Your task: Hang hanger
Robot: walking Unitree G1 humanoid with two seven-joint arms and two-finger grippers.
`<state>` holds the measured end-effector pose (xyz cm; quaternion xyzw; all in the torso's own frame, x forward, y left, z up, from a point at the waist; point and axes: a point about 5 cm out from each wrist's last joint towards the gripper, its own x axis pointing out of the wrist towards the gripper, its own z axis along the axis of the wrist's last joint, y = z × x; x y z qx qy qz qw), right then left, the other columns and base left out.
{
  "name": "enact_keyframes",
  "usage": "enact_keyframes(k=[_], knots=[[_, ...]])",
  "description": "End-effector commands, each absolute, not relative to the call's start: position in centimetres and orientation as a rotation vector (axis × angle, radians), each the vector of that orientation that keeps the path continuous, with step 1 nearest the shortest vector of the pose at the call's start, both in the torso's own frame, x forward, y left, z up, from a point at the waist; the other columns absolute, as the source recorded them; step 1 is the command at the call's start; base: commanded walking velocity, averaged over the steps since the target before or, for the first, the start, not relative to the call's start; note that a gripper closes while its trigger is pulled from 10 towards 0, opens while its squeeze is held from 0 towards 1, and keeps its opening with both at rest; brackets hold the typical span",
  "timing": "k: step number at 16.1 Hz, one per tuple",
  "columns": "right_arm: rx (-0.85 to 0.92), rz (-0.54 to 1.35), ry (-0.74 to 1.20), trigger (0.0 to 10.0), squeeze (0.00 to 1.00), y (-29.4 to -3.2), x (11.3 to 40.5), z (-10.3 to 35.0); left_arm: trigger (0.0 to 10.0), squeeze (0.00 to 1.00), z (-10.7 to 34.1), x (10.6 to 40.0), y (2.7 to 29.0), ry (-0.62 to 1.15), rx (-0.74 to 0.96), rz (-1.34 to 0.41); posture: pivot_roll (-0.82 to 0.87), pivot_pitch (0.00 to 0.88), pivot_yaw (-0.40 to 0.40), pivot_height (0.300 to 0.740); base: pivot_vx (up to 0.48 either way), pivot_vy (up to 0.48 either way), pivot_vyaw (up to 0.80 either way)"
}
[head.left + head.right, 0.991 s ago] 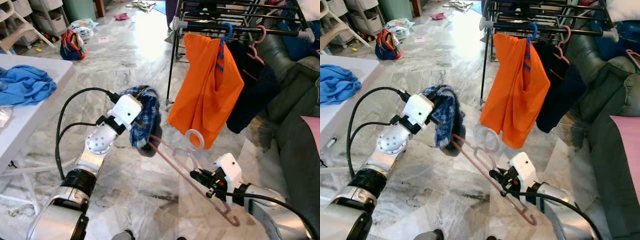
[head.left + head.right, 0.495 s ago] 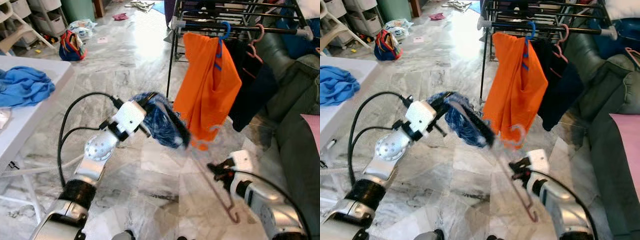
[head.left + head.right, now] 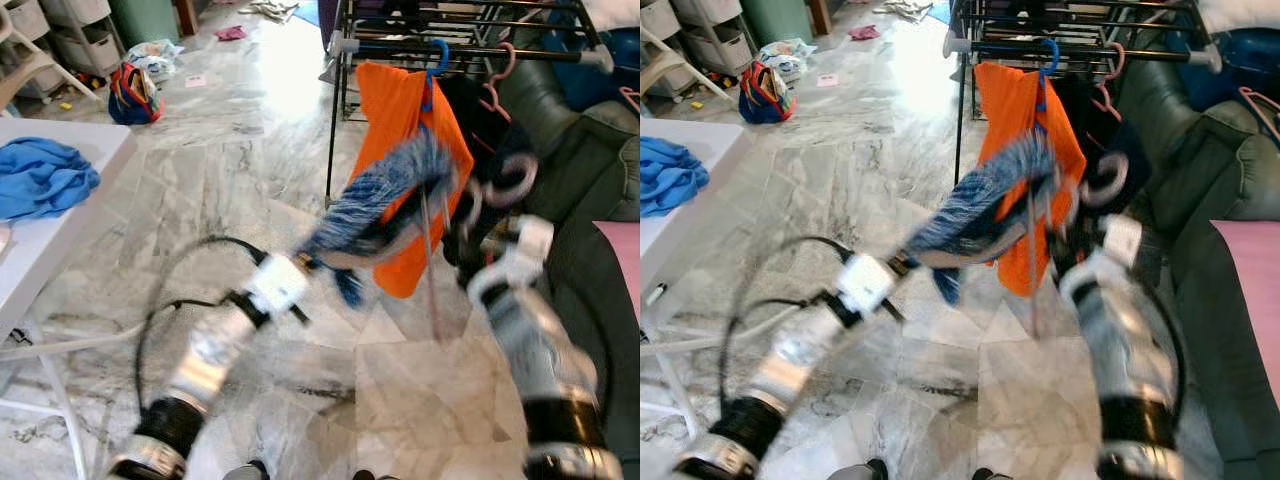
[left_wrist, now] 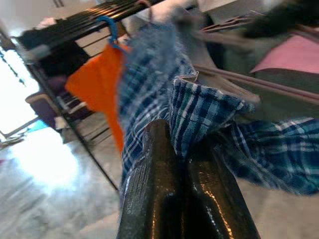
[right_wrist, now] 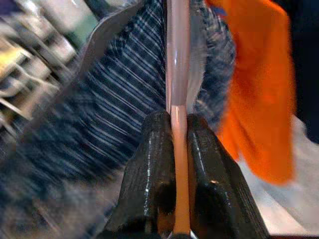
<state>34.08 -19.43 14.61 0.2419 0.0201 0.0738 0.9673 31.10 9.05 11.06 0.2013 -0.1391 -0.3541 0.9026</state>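
Note:
A blue plaid cloth [image 3: 385, 190] is stretched out in mid-air, blurred by motion, in front of the orange garment [image 3: 400, 100] on the drying rack [image 3: 470, 50]. My left gripper [image 4: 177, 144] is shut on a fold of that cloth. A pink hanger [image 5: 178, 59] runs up through the cloth, and its hook [image 3: 505, 178] is raised to the right of the orange garment. My right gripper [image 5: 174, 124] is shut on the hanger's thin bar. The orange garment hangs from a blue hanger [image 3: 435, 60], with a dark garment [image 3: 480, 110] beside it.
A white table [image 3: 60, 240] at the left carries a blue cloth [image 3: 40, 175]. A dark green sofa [image 3: 600, 160] with a pink cushion [image 3: 625, 260] stands at the right. A colourful bag [image 3: 133, 92] and storage drawers [image 3: 75, 40] sit far back on the marble floor.
Both arms have swung toward the rack. The cloth and hanger moved across in front of the orange garment.

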Motion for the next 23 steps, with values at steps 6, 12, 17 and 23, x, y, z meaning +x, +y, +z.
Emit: enact_keyframes(k=[6, 12, 17, 23], knots=[[0.734, 0.352, -0.012, 10.0, 0.00, -12.9, 36.5, 18.4, 10.0, 0.00, 10.1, 29.8, 6.3, -0.298, 0.400, -0.811, 0.04, 0.160, -0.027, 0.740, 0.000, 0.000, 0.00], [0.825, -0.028, 0.172, 10.0, 0.00, -16.6, 36.3, 12.2, 10.0, 0.00, 13.0, 31.2, 8.1, -0.429, 0.399, -0.575, 0.06, 0.167, -0.041, 0.740, 0.000, 0.000, 0.00], [0.682, 0.035, 0.315, 10.0, 0.00, -17.1, 35.5, 9.6, 10.0, 0.00, 14.3, 31.2, 8.4, -0.489, 0.412, -0.559, 0.05, 0.166, -0.036, 0.740, 0.000, 0.000, 0.00], [0.768, -0.044, 0.094, 10.0, 0.00, -20.7, 37.0, 13.4, 10.0, 0.00, 10.3, 29.1, 7.5, -0.332, 0.410, -0.746, 0.05, 0.171, -0.036, 0.740, 0.000, 0.000, 0.00]])
